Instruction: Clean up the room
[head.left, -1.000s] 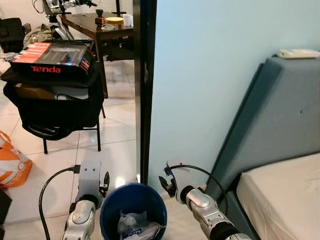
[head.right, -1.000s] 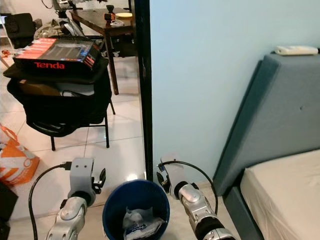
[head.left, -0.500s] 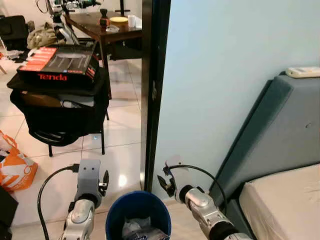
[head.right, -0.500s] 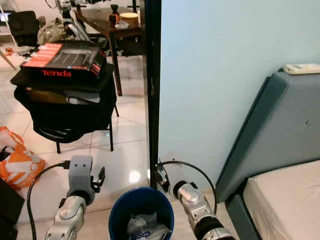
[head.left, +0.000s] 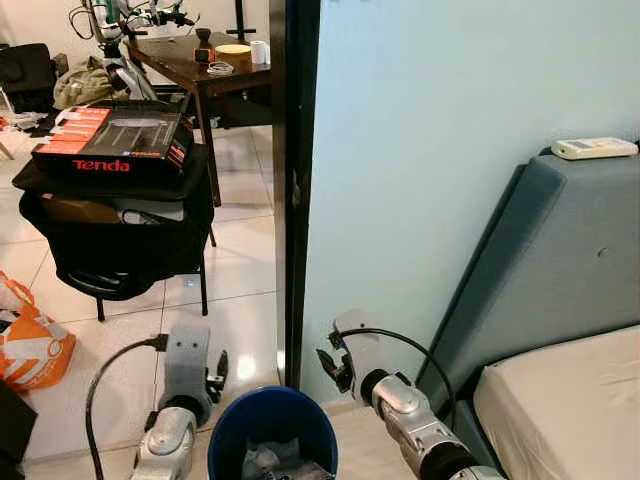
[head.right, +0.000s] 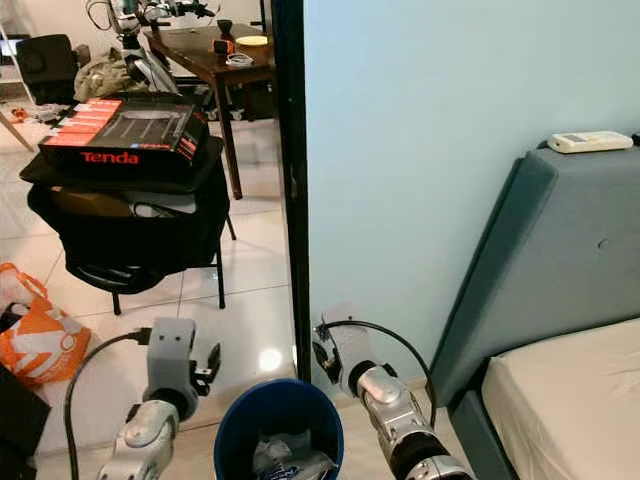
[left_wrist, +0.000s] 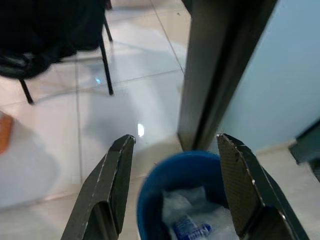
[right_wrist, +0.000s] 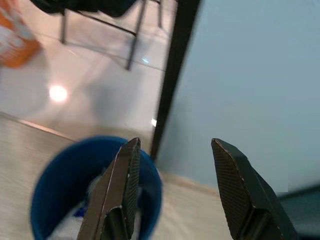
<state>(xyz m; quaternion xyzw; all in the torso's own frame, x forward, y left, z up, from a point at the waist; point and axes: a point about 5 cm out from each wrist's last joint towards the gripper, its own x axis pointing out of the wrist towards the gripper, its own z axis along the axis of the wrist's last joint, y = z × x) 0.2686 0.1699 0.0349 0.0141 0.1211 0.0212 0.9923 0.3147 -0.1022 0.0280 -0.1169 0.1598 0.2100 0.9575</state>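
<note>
Blue plastic, round and smooth-walled, the bin (head.left: 272, 432) stands upright on the pale floor at 6 o'clock in the head views, mouth facing up; its lower part is cut off by the frame edge. Crumpled white wrappers (left_wrist: 192, 220) lie inside, one with blue print too blurred to read.

Left gripper (left_wrist: 172, 187) hovers at the bin's 9 o'clock, black fingers (left_wrist: 112, 172) spread apart and holding nothing. Right gripper (right_wrist: 172, 187) hovers at the bin's 3 o'clock, fingers likewise spread and holding nothing. Both silver arms carry a looped black cable.

Just beyond the bin, at 12 o'clock, a dark door frame (head.left: 290, 180) rises vertically beside a flat pale-blue wall (head.left: 430, 120). At 3 o'clock, a grey-blue padded headboard (head.left: 560, 260) leans over a cream mattress (head.left: 570, 400); a white remote (head.left: 594, 148) lies flat on the headboard top.

At 9 o'clock, an orange bag (head.left: 30, 340) sits on glossy tiles, partly cut off. Farther, at 10 o'clock, a black chair (head.left: 115, 225) bears a flat black-and-red Tenda box (head.left: 115, 140). A dark wooden bench (head.left: 205, 72) at 11 o'clock carries small items too small to identify.
</note>
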